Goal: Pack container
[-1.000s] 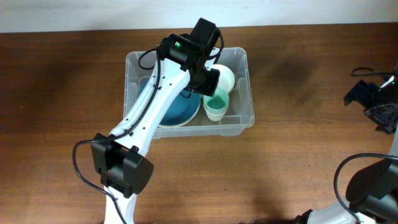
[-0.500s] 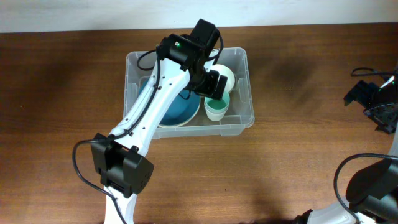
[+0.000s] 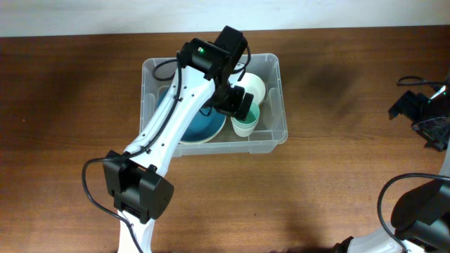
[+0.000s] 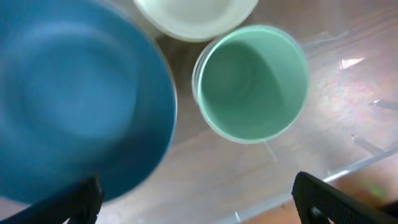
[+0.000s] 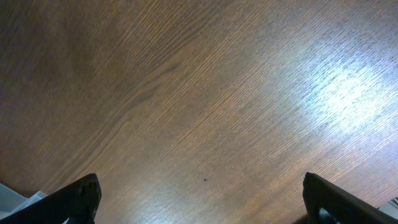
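1. Container [image 3: 211,149] sits mid-table, holding a blue bowl [image 4: 74,99], a white bowl [image 4: 196,15] and a green cup [image 4: 252,84].
2. Left gripper [image 4: 199,199] hangs above the cup, jaws wide apart, holding nothing.
3. Right gripper [image 5: 199,199], at the right edge, gapes over bare table [image 5: 186,93].
4. Risk: on lifting out, a finger could clip the cup's rim and tip it, since the cup and bowls crowd close.

The container [image 3: 275,135], a large clear rectangular plastic bin with a rounded rim, is sitting upright and open-topped on the counter [image 3: 337,183]. It is lying directly beneath the wide-spread left hand [image 3: 238,105] and is holding a blue bowl [image 3: 202,126], a mint-green cup [image 3: 245,127] and a white bowl [image 3: 255,86].
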You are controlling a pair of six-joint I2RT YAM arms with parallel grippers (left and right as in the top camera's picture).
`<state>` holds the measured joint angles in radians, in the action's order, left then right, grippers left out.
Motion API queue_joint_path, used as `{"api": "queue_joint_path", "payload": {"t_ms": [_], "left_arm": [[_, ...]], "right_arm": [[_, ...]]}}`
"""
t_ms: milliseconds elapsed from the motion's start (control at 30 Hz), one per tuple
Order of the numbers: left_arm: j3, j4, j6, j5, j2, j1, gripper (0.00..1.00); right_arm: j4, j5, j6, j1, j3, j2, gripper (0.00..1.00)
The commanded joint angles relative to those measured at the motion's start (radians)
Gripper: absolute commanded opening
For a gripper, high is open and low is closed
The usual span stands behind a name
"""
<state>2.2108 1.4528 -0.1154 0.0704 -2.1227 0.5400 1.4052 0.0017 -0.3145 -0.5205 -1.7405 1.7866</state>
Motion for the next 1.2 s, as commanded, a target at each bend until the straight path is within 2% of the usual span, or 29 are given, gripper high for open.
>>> {"api": "queue_joint_path", "payload": {"t_ms": [0, 133, 300, 400, 500, 600, 733, 833, 967, 1167], "left_arm": [[0.000, -0.019, 0.148, -0.003, 0.024, 0.029, 0.99], [0.000, 0.000, 0.261, 0.005, 0.026, 0.037, 0.99], [0.000, 0.016, 0.290, 0.014, 0.046, 0.023, 0.99], [0.000, -0.080, 0.290, 0.023, 0.052, 0.016, 0.99], [-0.058, -0.270, 0.359, 0.054, 0.132, 0.020, 0.99], [-0.261, -0.453, 0.402, 0.063, 0.295, 0.001, 0.99], [-0.564, -0.595, 0.402, 0.064, 0.509, -0.074, 0.99], [-0.830, -0.763, 0.402, 0.065, 0.700, -0.153, 0.99], [-1.097, -0.934, 0.401, 0.065, 0.904, -0.216, 0.99], [-1.546, -1.291, 0.401, 0.108, 1.284, -0.318, 0.99]], "right_arm": [[0.000, 0.002, -0.008, -0.003, 0.002, -0.010, 0.99], [0.000, 0.002, -0.008, -0.003, 0.002, -0.010, 0.99], [0.000, 0.002, -0.008, -0.003, 0.002, -0.010, 0.98], [0.000, 0.002, -0.008, -0.003, 0.002, -0.010, 0.99], [0.000, 0.002, -0.008, -0.003, 0.002, -0.010, 0.99], [0.000, 0.002, -0.008, -0.003, 0.002, -0.010, 0.99], [0.000, 0.002, -0.008, -0.003, 0.002, -0.010, 0.99], [0.000, 0.002, -0.008, -0.003, 0.002, -0.010, 0.99], [0.000, 0.002, -0.008, -0.003, 0.002, -0.010, 0.99], [0.000, 0.002, -0.008, -0.003, 0.002, -0.010, 0.99]]}}
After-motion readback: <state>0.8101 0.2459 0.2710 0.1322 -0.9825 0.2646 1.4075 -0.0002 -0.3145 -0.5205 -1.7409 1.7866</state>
